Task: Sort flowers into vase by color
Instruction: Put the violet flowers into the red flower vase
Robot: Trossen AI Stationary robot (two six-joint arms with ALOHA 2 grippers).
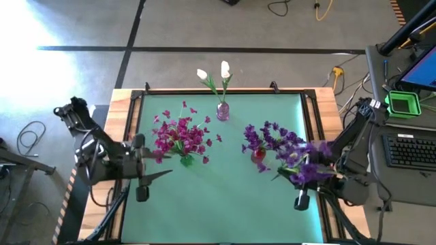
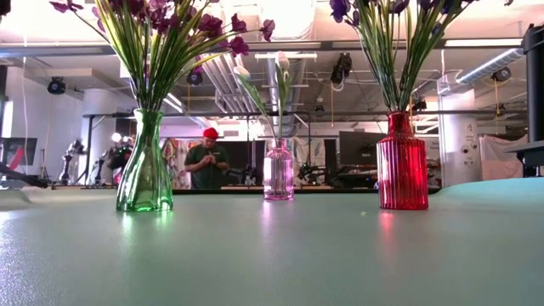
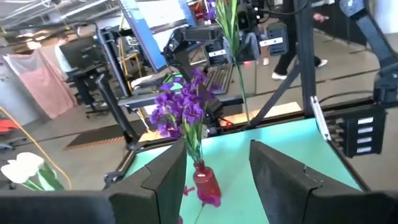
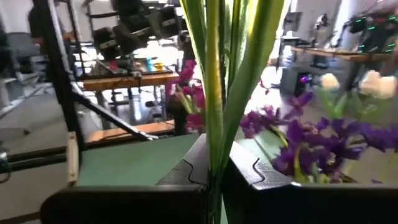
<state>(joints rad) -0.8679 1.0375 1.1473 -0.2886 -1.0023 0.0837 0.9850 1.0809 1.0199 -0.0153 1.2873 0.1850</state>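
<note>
At about four o'clock on the green table (image 1: 225,204), my right gripper (image 4: 214,171) is clamped on a bunch of green stems (image 4: 217,81) topped with purple flowers (image 1: 306,170), just beside the red vase (image 1: 258,155) that already holds purple blooms. The magenta flowers (image 1: 180,133) stand in the green vase (image 2: 144,174) at nine o'clock, the white buds (image 1: 212,72) in the pink vase (image 1: 223,111) at twelve. My left gripper (image 3: 214,171) hangs unclenched and empty at eight o'clock. I judge these stems light, springy and slick, best pinched low; the vases look tippable.
</note>
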